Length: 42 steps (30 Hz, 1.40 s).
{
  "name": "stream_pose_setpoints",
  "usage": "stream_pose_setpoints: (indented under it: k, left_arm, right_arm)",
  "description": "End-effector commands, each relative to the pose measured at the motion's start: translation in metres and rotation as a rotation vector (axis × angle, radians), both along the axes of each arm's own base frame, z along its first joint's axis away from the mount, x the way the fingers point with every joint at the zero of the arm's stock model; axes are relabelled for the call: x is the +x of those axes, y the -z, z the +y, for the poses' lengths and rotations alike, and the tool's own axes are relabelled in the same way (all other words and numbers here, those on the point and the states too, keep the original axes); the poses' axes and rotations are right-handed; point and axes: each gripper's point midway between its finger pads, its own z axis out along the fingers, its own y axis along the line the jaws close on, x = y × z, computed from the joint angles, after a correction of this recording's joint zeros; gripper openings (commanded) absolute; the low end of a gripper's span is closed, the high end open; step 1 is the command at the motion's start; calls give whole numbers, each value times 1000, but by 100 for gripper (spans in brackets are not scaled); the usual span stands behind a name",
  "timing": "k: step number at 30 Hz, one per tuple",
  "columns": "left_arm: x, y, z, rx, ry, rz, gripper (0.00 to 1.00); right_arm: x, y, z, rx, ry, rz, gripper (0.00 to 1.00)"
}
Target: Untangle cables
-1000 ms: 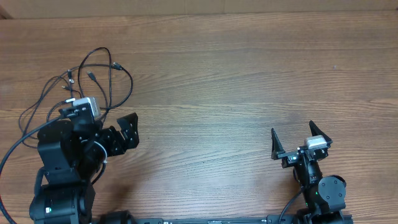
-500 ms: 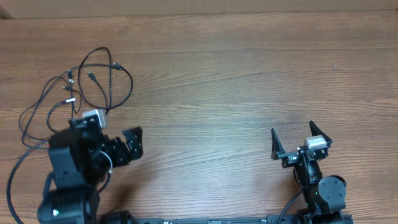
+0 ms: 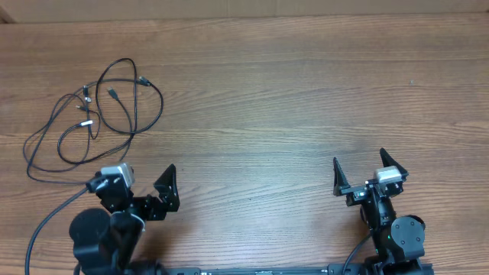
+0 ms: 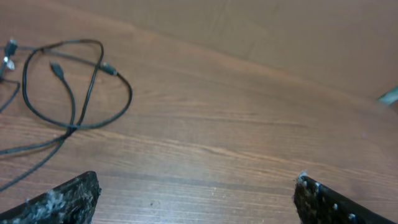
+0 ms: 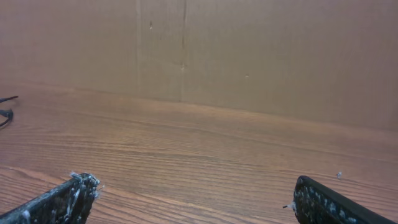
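Note:
The cables (image 3: 92, 114) lie in loose tangled loops at the far left of the wooden table, with small plugs near the middle of the bunch. In the left wrist view the cables (image 4: 68, 87) lie at upper left, well ahead of the jaws. My left gripper (image 3: 141, 183) is open and empty near the front edge, apart from the cables; it also shows in the left wrist view (image 4: 198, 186). My right gripper (image 3: 363, 169) is open and empty at the front right, over bare wood (image 5: 193, 186). A cable end (image 5: 5, 109) shows at the right wrist view's left edge.
A brown cardboard wall (image 5: 249, 56) stands along the table's far edge. The left arm's thick black cable (image 3: 42, 225) curves along the front left. A small pale object (image 4: 390, 94) shows at the left wrist view's right edge.
My left arm has pulled back toward the front edge, away from the cables, which now lie fully uncovered. The cables and the right arm have not moved.

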Motion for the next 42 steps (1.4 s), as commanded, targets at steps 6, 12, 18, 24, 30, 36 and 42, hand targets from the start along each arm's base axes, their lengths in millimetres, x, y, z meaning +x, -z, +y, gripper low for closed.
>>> stream_pose_setpoints:
  k: [6, 12, 18, 24, 30, 36, 42]
  left_arm:
    - [-17, -27, -2, 41, 6, -171, 99]
    - [-31, -46, -4, 58, 5, -300, 99]
    - [-31, -90, -4, 83, 3, -488, 99]
    - [-39, -134, -5, 109, 2, -680, 100]
    - [-37, -145, -5, 125, 0, -796, 100]
    - [-18, -113, -2, 118, 0, -750, 99]
    - [0, -76, 0, 107, 1, -666, 100]
  right_arm:
    - [0, 2, 1, 6, -3, 0, 100]
    - [0, 2, 1, 6, -3, 0, 100]
    - [0, 2, 1, 6, -3, 0, 100]
    - [0, 2, 1, 6, -3, 0, 100]
    - [0, 2, 1, 6, -3, 0, 100]
    - [0, 2, 1, 6, -3, 0, 100]
    - [0, 2, 1, 6, -3, 0, 100]
